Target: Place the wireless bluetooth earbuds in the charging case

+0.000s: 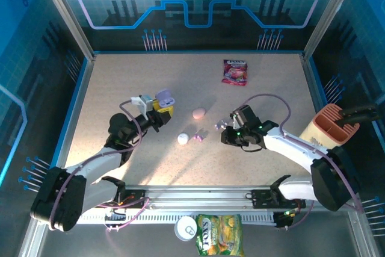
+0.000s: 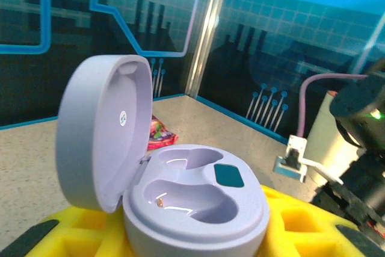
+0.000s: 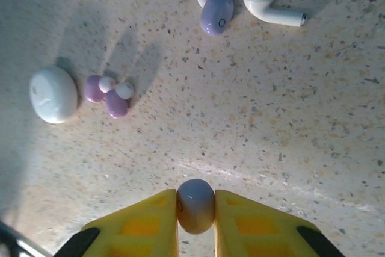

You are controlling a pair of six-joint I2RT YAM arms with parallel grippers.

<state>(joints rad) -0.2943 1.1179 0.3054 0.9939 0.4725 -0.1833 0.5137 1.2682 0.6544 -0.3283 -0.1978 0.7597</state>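
Left claw: closed on the base of the charging case and held it off the surface, left of centre.
Charging case: lilac and pebble-shaped. Its lid was hinged up and back, and both moulded wells looked empty and faced upward.
White case: lay closed on the surface, between the two claws.
Purple pair: two small purple buds with white tips lay touching each other, just beside the white case.
Lilac bud: lay loose on the surface, farther from the right claw, with a white stemmed bud just beside it.
Right claw: its yellow fingers were pressed together on one small bud, right of centre and low over the surface.
Held bud: a pale, glossy, rounded bud pinched across its middle. It was clear of the surface.
Handling: the bud was probably very light, hard and slick, so it could easily squirt out or roll between flat pads. It seemed unlikely to crush.
Where to hold: the grip across its widest part looked the safest, leaving the lower end free to enter a well.
Bud to case: they were well apart. The open case sat to the left of the held bud, with the loose buds and the white case on the surface between them.
Next need: the bud probably needed carrying left and turning to match the shape of a well.
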